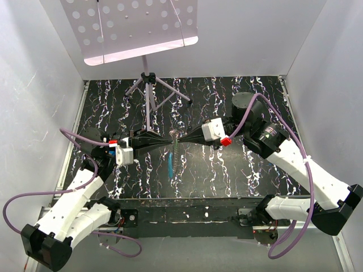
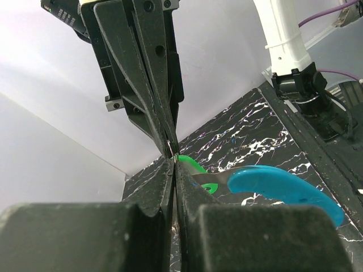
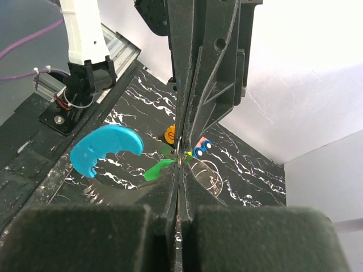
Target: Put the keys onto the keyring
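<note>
My left gripper point(image 1: 170, 139) and right gripper point(image 1: 182, 139) meet tip to tip above the middle of the black marbled mat. Both are shut. A thin silvery keyring point(image 3: 179, 151) is pinched between the two pairs of tips and also shows in the left wrist view point(image 2: 170, 148). A light-blue-headed key hangs below them point(image 2: 283, 190) point(image 3: 105, 148). The green-headed key point(image 2: 195, 167) sits right beside the tips point(image 3: 157, 169). I cannot tell whether it is threaded on the ring.
A purple tripod stand point(image 1: 148, 85) with a perforated plate point(image 1: 136, 28) stands at the back. An orange charm point(image 3: 171, 135), a small toy-car charm point(image 3: 199, 148) and loose wire rings point(image 3: 211, 175) show below the grippers. White walls enclose the mat on three sides.
</note>
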Motion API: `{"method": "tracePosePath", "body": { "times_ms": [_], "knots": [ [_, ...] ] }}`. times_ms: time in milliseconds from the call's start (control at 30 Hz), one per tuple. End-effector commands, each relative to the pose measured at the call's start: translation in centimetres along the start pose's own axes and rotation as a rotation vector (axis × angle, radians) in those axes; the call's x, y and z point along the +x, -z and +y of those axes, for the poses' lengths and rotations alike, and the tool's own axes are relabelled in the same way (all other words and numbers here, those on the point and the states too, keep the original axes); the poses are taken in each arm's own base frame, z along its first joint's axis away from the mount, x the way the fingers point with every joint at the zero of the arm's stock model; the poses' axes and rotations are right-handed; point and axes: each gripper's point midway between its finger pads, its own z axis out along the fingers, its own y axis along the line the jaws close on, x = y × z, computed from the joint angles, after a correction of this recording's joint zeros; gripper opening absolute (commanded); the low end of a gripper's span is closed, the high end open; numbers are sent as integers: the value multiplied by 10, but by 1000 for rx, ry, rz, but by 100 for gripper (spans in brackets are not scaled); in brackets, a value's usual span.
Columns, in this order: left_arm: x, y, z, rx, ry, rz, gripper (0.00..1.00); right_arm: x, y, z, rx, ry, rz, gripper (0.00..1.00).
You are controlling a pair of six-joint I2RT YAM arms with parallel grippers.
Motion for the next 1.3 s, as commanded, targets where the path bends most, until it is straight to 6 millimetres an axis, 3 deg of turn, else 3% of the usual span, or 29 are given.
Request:
{"method": "tracePosePath", "body": {
  "times_ms": [0, 1267],
  "knots": [
    [-5, 1, 5, -21, -27, -9, 0, -12, -2, -6, 15, 48, -31, 1],
    [-5, 4, 7, -56, -35, 19, 0, -9, 3, 0, 25, 23, 7, 1]
  ]
}}
